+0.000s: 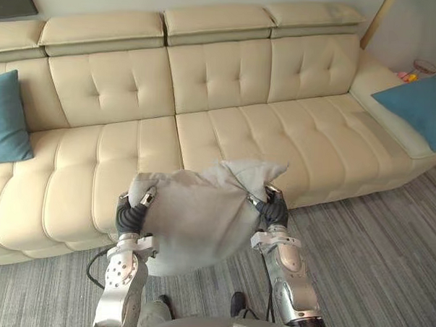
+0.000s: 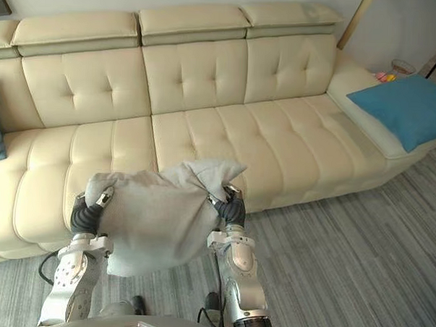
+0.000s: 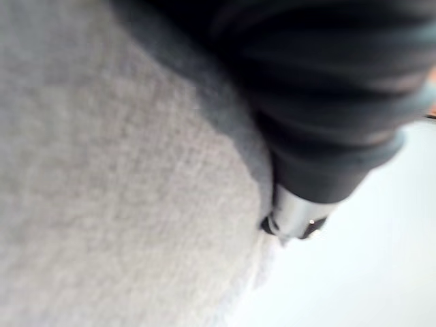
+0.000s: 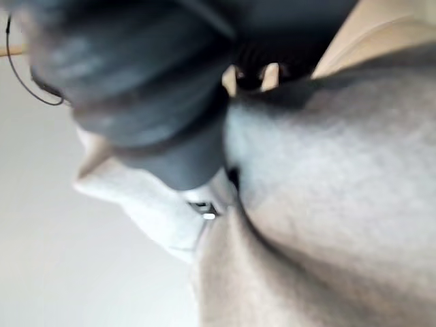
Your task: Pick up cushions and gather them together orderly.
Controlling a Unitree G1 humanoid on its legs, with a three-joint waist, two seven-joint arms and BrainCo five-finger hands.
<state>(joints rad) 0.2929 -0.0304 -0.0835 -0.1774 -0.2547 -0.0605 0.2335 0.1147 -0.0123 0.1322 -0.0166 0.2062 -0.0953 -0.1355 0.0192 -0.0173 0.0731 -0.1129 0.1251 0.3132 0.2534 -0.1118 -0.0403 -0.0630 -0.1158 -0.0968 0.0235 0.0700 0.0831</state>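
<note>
— Cream tufted sofa (image 1: pixel 227 128) along the wall, grey striped carpet (image 1: pixel 372 272) in front. Where is the work happening?

— Just off the sofa's front edge. A grey cushion (image 1: pixel 194 220) hangs in the air above the carpet, held between the left robot hand (image 1: pixel 131 216) and the right robot hand (image 1: pixel 274 211), one at each side.

— Are both actually gripping it?

— It looks so. Each robot hand has its fingers clamped into the fabric at its own side, and the cloth bunches around them.

— So which step is this?

— I'd say the carry: the cushion is picked up but not yet placed. A teal cushion (image 1: pixel 4 118) leans on the backrest at the far left, and another teal cushion (image 1: pixel 423 107) lies flat on the right-hand end section. The two are well apart, so a gathering spot has to be chosen.

— What does the next move need?

— Probably both arms travelling together, so the grip holds, then a neat set-down beside one teal cushion.

— How does the grey one look?

— Soft and slack. It is a plain woven cover, with one upper corner flopping up near the right robot hand and the lower edge sagging.
</note>
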